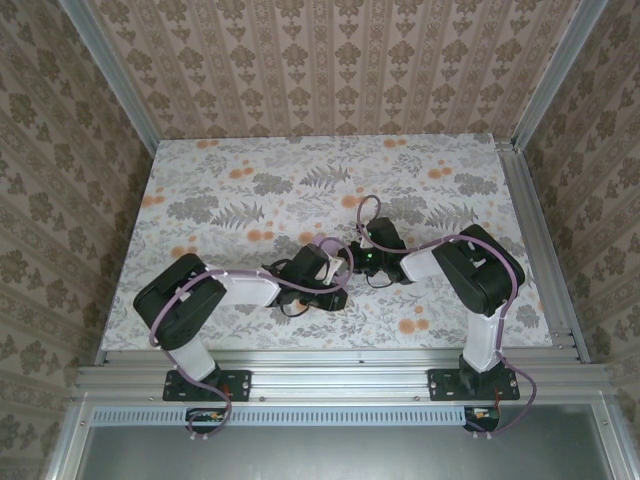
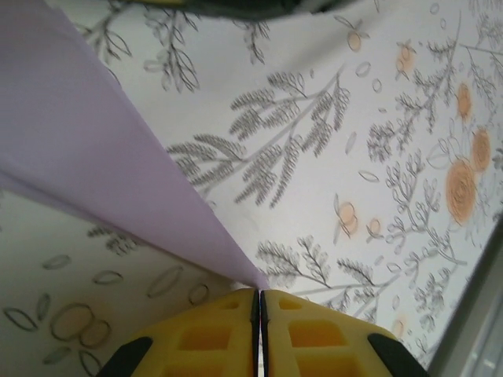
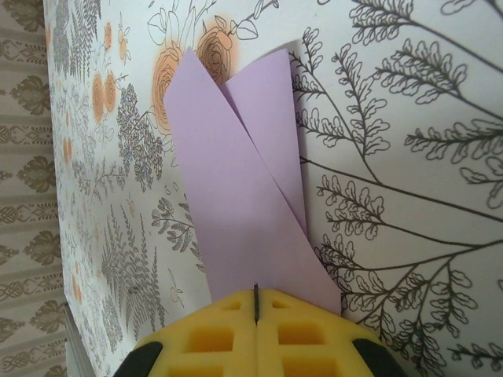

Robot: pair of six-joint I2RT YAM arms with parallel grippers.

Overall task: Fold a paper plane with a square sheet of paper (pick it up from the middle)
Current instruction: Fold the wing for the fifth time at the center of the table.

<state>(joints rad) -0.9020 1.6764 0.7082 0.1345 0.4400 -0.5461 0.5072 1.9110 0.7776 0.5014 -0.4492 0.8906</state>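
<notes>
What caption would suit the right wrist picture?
Right gripper pinching the folded lavender paper against the floral tablecloth.

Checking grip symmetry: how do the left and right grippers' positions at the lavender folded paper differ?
The left yellow-padded gripper is slightly open at a pointed tip of the lavender folded paper; the right yellow-padded gripper clamps a broader edge. Beyond the left gripper the paper widens as one wedge; beyond the right gripper two overlapping flaps show. Only the right gripper is shut on it.
</notes>
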